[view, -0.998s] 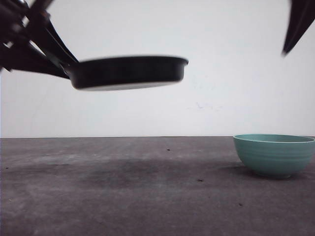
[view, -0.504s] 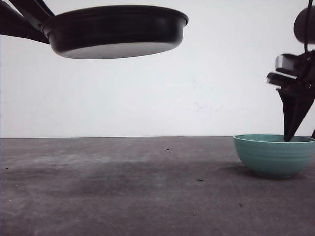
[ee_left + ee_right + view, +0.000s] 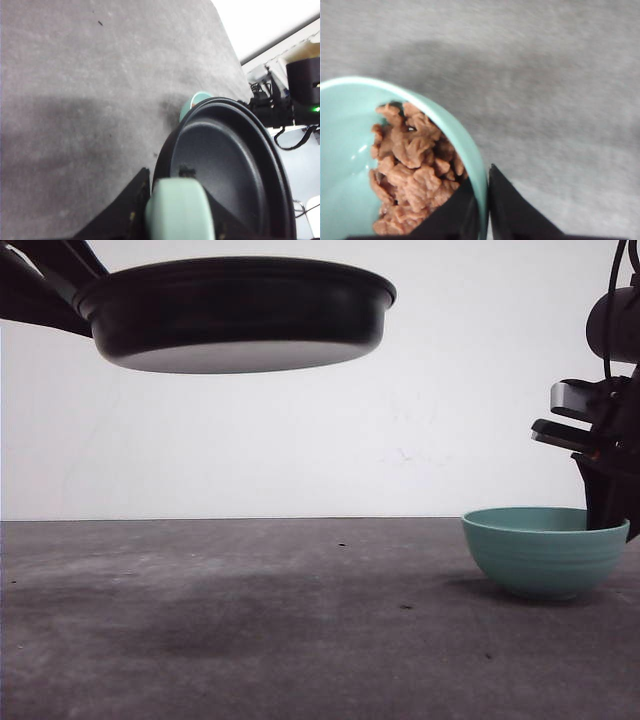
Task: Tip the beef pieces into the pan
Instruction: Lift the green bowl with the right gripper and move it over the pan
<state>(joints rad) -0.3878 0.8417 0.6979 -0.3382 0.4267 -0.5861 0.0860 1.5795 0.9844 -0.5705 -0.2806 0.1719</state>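
The black pan (image 3: 240, 315) hangs high over the table's left half, level, with my left gripper (image 3: 175, 189) shut on its mint-green handle (image 3: 177, 212). The left wrist view looks into the pan (image 3: 225, 165), whose inside is bare. The beef pieces (image 3: 412, 170) lie heaped in a teal bowl (image 3: 545, 555) at the table's right. My right gripper (image 3: 482, 200) is shut on that bowl's rim (image 3: 470, 150), one finger inside against the beef and one outside. In the front view the right gripper (image 3: 605, 502) stands over the bowl's right edge.
The grey table (image 3: 250, 620) stretches bare between the pan's shadow and the bowl. A white wall (image 3: 450, 390) stands behind it. Black equipment and cables (image 3: 295, 95) sit beyond the table's edge in the left wrist view.
The pan rose and then sank slightly. My right gripper came down onto the bowl's rim and shut on it. The bowl has shifted a little to the left.
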